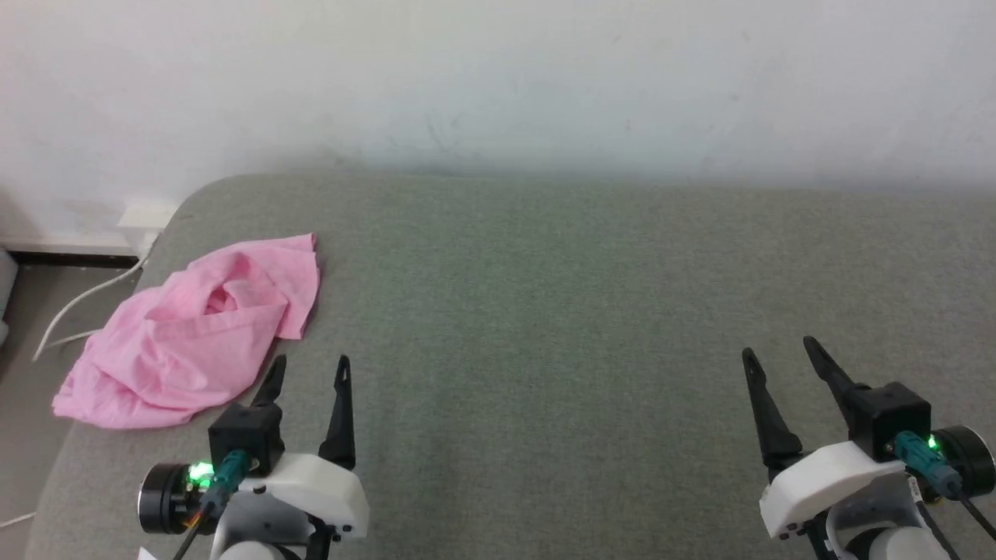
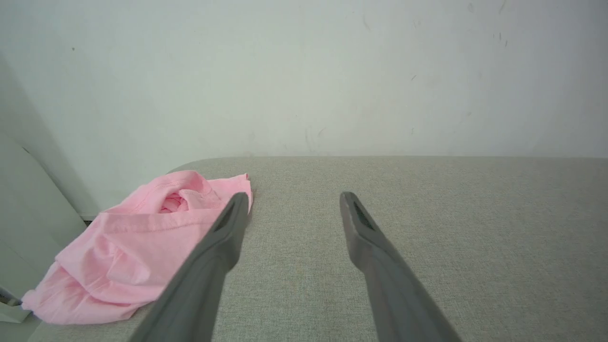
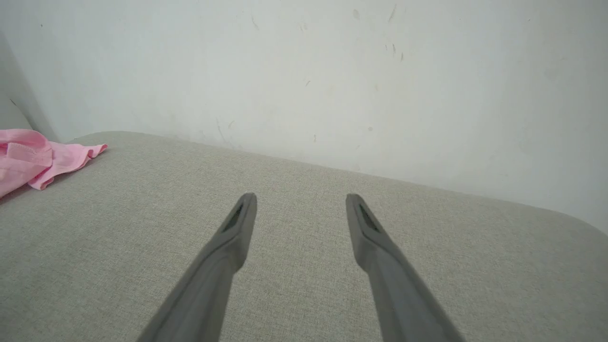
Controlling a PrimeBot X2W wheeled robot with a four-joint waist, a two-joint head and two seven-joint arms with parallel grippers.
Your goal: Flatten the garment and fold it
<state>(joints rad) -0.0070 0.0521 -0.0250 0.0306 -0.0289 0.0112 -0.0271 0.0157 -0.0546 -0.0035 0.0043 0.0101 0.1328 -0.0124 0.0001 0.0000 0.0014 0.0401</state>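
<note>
The light-pink garment (image 1: 194, 334) lies crumpled in a heap at the far left of the grey padded surface (image 1: 545, 311), close to its left edge. My left gripper (image 1: 311, 365) stands open just to the right of the heap's near end, nothing between its fingers. In the left wrist view the garment (image 2: 137, 247) lies left of the open left gripper (image 2: 292, 197), partly behind one finger (image 2: 209, 266). My right gripper (image 1: 778, 346) is open over bare surface at the lower right. The right wrist view catches a corner of the garment (image 3: 38, 159) at the left edge, far from the right gripper (image 3: 300, 197).
A pale wall (image 1: 498, 78) rises directly behind the surface. Left of the surface the floor drops away, with a white cable (image 1: 78, 299) and a wall socket (image 1: 144, 214). The surface's rounded left edge (image 1: 167, 225) runs close by the garment.
</note>
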